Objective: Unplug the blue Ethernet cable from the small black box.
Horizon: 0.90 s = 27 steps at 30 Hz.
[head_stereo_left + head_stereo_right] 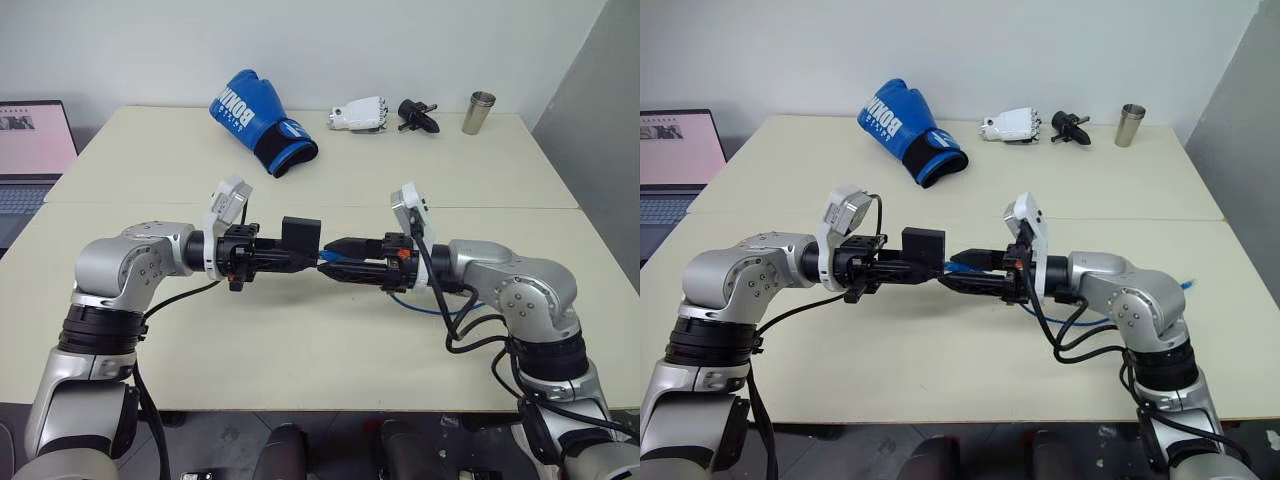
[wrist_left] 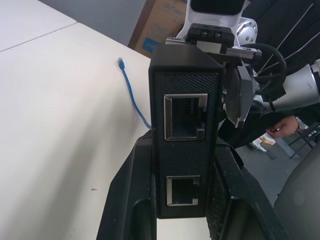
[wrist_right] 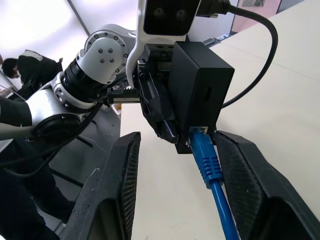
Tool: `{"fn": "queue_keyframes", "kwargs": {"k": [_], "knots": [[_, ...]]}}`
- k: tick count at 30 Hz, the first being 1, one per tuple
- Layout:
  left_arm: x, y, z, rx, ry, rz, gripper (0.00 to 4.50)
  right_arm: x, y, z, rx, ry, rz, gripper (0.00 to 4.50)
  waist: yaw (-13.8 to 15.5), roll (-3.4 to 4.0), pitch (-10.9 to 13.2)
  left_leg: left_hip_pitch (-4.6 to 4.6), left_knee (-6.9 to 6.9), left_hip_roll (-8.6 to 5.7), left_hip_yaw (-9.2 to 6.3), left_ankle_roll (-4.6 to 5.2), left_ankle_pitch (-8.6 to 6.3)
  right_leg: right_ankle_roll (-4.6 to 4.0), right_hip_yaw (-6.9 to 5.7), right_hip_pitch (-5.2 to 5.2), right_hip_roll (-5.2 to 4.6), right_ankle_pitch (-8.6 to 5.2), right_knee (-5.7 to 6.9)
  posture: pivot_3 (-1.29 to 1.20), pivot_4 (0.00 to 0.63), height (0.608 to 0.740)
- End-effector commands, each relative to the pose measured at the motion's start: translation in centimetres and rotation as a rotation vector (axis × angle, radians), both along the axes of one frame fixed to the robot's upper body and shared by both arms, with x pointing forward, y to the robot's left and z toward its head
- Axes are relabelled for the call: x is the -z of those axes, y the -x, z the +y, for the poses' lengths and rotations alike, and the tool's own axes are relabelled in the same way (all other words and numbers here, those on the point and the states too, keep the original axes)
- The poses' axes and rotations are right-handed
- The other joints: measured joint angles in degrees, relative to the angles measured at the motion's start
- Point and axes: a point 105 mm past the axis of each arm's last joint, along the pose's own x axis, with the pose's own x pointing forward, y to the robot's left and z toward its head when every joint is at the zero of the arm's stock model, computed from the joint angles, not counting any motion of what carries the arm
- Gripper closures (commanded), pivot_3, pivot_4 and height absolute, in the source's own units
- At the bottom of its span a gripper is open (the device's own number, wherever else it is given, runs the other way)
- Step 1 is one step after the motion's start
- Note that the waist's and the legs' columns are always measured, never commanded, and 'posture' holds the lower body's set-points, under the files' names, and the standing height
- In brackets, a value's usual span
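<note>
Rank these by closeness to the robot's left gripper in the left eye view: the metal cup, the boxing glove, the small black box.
1. small black box, clamped in the left gripper.
2. boxing glove, far side of the table, near the middle.
3. metal cup, far right corner.

A small black box [image 3: 200, 95], matte and textured, is held upright above the tabletop [image 1: 300, 330], two empty square ports showing on one narrow face. The blue Ethernet cable [image 3: 210, 170] is plugged into its opposite end, its cord trailing back down onto the tabletop with the far plug lying loose.
</note>
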Motion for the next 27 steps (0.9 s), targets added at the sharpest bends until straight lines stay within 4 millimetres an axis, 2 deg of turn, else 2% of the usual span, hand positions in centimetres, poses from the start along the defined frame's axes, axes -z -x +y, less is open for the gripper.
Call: {"fn": "queue_keyframes", "kwargs": {"k": [1,12,27], "knots": [[-1.5,0.3,0.2,0.006,0.022,-0.044,3.71,-1.0,0.2,0.2,-0.022,-0.051,-0.006,2.04,-0.01,0.00,0.00,0.00,0.00,0.00,0.00,0.00,0.00,0.00,0.00,0.00,0.00,0.00,0.00,0.00,0.150,0.740],[-1.7,0.3,0.2,-0.002,0.042,-0.031,3.71,-0.3,-0.8,0.1,-0.001,-0.064,0.033,2.04,-0.01,0.00,0.00,-0.02,-0.01,0.00,0.01,0.00,0.00,0.00,0.00,-0.03,0.01,0.00,0.00,0.00,0.150,0.740],[-1.4,0.3,0.1,-0.002,0.035,-0.032,3.71,-0.8,-1.0,0.3,0.002,-0.098,0.047,2.04,0.00,0.00,0.00,-0.03,-0.03,0.01,0.01,0.00,0.00,0.00,0.01,-0.05,0.01,0.00,0.00,0.00,0.150,0.740]]}}
